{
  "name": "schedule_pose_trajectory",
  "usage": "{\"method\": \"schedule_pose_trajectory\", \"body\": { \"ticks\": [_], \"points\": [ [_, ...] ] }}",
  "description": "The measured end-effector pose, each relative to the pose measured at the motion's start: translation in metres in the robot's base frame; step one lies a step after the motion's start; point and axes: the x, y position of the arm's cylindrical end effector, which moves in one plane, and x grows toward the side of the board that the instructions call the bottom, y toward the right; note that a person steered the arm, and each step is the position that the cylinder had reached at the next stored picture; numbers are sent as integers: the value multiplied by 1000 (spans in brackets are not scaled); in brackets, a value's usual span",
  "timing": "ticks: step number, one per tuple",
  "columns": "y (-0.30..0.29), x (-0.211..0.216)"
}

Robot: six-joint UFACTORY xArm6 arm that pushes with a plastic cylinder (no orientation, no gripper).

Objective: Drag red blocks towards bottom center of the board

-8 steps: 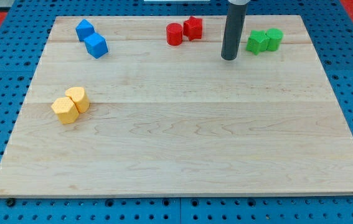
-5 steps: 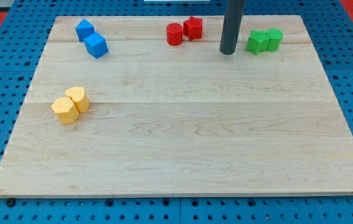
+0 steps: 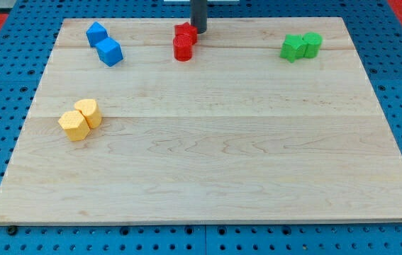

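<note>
Two red blocks sit touching near the view's top, left of centre: a red star-like block [image 3: 186, 32] and a red cylinder [image 3: 182, 49] just below and left of it. My tip [image 3: 198, 30] stands at the right side of the red star-like block, touching or nearly touching it. The rod rises out of the view's top.
Two blue blocks [image 3: 103, 44] lie at the top left. Two green blocks [image 3: 301, 46] lie at the top right. Two yellow blocks [image 3: 80, 120] lie at the left, mid-height. The wooden board [image 3: 208, 163] rests on a blue pegboard.
My tip has moved left and up, from left of the green blocks to the red blocks. Both red blocks have shifted left and slightly down.
</note>
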Motion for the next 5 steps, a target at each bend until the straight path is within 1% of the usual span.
{"method": "schedule_pose_trajectory", "body": {
  "ticks": [1,2,3,5],
  "points": [
    [4,-24],
    [-9,-29],
    [-26,-20],
    [-23,38]
  ]
}}
